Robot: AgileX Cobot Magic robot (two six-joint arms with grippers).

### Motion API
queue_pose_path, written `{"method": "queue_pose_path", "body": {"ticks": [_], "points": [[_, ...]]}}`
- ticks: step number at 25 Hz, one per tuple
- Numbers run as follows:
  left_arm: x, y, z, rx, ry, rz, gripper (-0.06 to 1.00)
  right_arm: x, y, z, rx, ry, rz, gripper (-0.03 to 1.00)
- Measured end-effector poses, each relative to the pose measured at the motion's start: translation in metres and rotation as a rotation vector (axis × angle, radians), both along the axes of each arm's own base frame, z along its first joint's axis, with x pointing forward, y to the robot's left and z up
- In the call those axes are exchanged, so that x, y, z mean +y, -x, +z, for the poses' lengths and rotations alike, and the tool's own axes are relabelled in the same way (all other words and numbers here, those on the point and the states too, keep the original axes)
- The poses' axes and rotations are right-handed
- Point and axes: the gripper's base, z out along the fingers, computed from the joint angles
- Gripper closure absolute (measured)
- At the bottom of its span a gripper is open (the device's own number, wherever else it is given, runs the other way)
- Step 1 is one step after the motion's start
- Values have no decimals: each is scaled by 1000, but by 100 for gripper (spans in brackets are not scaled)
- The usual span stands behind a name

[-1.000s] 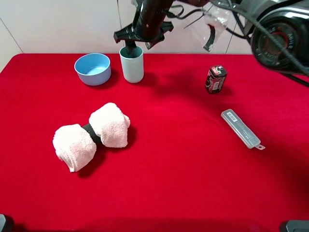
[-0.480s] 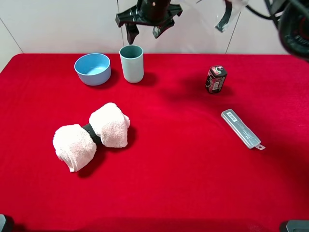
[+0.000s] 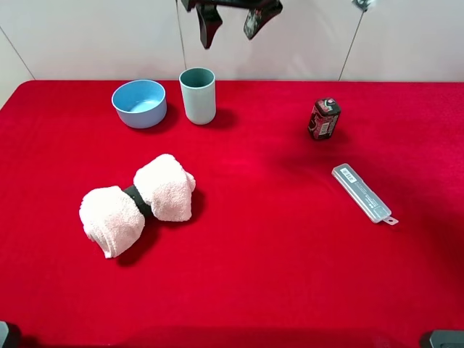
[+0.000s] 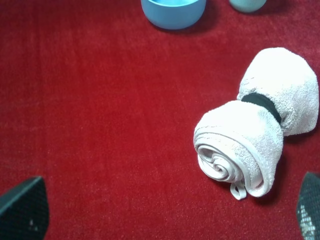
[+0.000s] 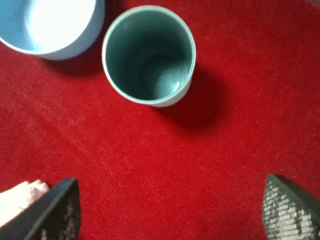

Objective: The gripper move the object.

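Observation:
The pale teal-green tumbler [image 3: 198, 96] stands upright on the red table cloth, just right of the light-blue bowl [image 3: 139, 103]. My right gripper [image 3: 232, 20] hangs high above and a little right of the tumbler, open and empty. In the right wrist view its two dark fingertips [image 5: 55, 210] are spread wide around the gripper's middle [image 5: 172, 215], and the tumbler [image 5: 148, 65] shows from above, empty. My left gripper [image 4: 165, 220] is open and empty over the cloth near the towel roll. The tumbler's base [image 4: 247, 4] just shows in the left wrist view.
A rolled pink-white towel with a black band [image 3: 138, 203] lies at front left and also shows in the left wrist view [image 4: 255, 135]. A small dark red can [image 3: 324, 118] and a clear flat plastic case [image 3: 362, 193] lie at the right. The bowl [image 5: 50, 25] touches nothing.
My right gripper has risen from around the tumbler's rim to well above it, open. The tumbler stays standing where it was.

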Motion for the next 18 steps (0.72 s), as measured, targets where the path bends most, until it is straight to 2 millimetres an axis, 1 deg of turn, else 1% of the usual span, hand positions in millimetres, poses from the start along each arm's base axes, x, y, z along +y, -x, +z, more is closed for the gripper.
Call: {"method": "queue_pose_path", "body": {"ticks": [4, 5, 9, 11, 14, 17, 18], "points": [[0, 0, 0, 0, 0, 0, -4, -7, 10, 29, -50, -36, 0, 41], [0, 0, 0, 0, 0, 0, -4, -7, 10, 29, -50, -36, 0, 41], [0, 0, 0, 0, 0, 0, -4, -16, 22, 59, -99, -71, 0, 41], [0, 0, 0, 0, 0, 0, -4, -22, 30, 69, -109, -78, 0, 41], [0, 0, 0, 0, 0, 0, -4, -32, 44, 75, -102, -68, -1, 41], [0, 0, 0, 0, 0, 0, -4, -43, 58, 77, -89, -43, 5, 41], [0, 0, 0, 0, 0, 0, -4, -47, 63, 74, -79, -29, 11, 41]]}}
